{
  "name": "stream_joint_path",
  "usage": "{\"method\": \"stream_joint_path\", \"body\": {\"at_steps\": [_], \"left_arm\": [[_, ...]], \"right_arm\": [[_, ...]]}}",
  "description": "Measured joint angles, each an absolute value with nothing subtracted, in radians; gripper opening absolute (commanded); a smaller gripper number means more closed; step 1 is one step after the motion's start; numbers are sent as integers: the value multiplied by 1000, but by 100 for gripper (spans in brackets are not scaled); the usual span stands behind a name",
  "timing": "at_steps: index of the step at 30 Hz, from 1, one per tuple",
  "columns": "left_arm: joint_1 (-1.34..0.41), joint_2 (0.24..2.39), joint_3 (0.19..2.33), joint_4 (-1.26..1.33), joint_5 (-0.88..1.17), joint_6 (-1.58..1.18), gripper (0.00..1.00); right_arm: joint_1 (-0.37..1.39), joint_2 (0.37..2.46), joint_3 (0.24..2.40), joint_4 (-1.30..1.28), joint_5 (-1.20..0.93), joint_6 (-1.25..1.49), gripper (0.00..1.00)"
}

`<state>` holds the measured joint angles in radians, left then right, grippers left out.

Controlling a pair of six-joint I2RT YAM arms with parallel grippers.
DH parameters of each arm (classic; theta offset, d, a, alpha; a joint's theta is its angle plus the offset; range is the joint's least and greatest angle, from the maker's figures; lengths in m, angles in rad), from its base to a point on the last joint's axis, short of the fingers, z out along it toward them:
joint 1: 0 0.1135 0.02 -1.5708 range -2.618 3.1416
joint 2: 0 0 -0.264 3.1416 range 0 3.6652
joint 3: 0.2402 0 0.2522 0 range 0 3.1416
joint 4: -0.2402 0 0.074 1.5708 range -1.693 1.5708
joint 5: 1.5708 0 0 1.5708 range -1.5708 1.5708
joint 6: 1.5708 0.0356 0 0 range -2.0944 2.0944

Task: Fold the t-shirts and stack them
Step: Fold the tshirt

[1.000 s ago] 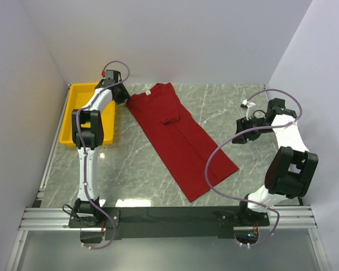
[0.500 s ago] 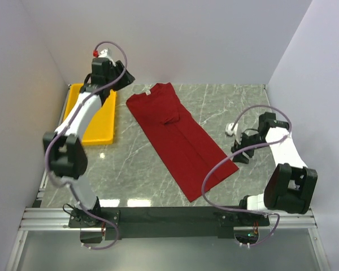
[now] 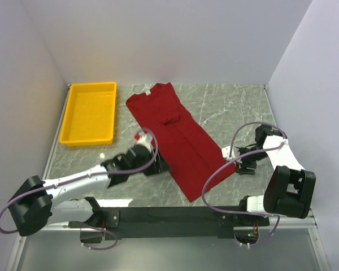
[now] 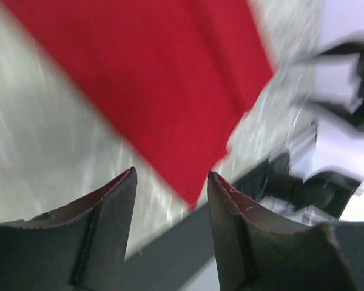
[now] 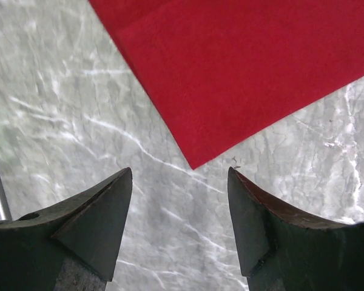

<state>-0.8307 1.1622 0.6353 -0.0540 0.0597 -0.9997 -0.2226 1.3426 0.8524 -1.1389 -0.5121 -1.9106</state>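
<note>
Item: t-shirt [image 3: 178, 138], dark red, short-sleeved, plain, one piece. Lies flat on the grey marbled surface [image 3: 231, 107], folded lengthwise into a long strip. Strip runs diagonally, collar end with small white label close to the far edge, hem end pointing toward the near edge, right of centre

Left pincer [image 3: 160, 167]: arm stretched low across the near left part of the surface, tip just beside the t-shirt's left long edge, toward the hem end. Fingers [image 4: 118, 206] stand apart, released, nothing between them. Its wrist view is blurred, with red cloth ahead of the gap

Right pincer [image 3: 237, 164]: low over the surface at the right-hand hem corner. Released, fingers [image 5: 103, 212] wide apart with bare marble between. The cloth corner lies just ahead of the gap, not touching either finger

Tray [image 3: 73, 121]: yellow plastic, far left corner of the surface, well apart from the t-shirt and both pincers
</note>
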Motion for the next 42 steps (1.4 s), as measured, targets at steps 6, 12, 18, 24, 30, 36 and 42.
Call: {"method": "stream_joint_path", "body": {"at_steps": [6, 12, 18, 24, 30, 36, 42], "left_arm": [[-1107, 1202, 506, 51, -104, -1375, 57], [-1232, 1422, 583, 103, -190, -1602, 57], [-1285, 1515, 650, 81, -223, -1753, 57], [-1302, 1615, 730, 33, -201, -1834, 55], [-1348, 1670, 806, -71, -178, -1934, 54], [-1370, 1694, 850, -125, -160, -1973, 55], [-1383, 1720, 882, -149, -157, -1984, 52]], "right_arm": [[-232, 1343, 833, -1132, -474, -1960, 69], [-233, 1327, 763, -1120, -456, -1973, 69], [-233, 1300, 762, -1119, -469, -1979, 69], [-233, 1284, 762, -1121, -493, -1980, 69], [-233, 1277, 761, -1127, -507, -1980, 69], [-234, 1271, 749, -1129, -507, -1980, 69], [-234, 1267, 745, -1137, -511, -1981, 69]]}}
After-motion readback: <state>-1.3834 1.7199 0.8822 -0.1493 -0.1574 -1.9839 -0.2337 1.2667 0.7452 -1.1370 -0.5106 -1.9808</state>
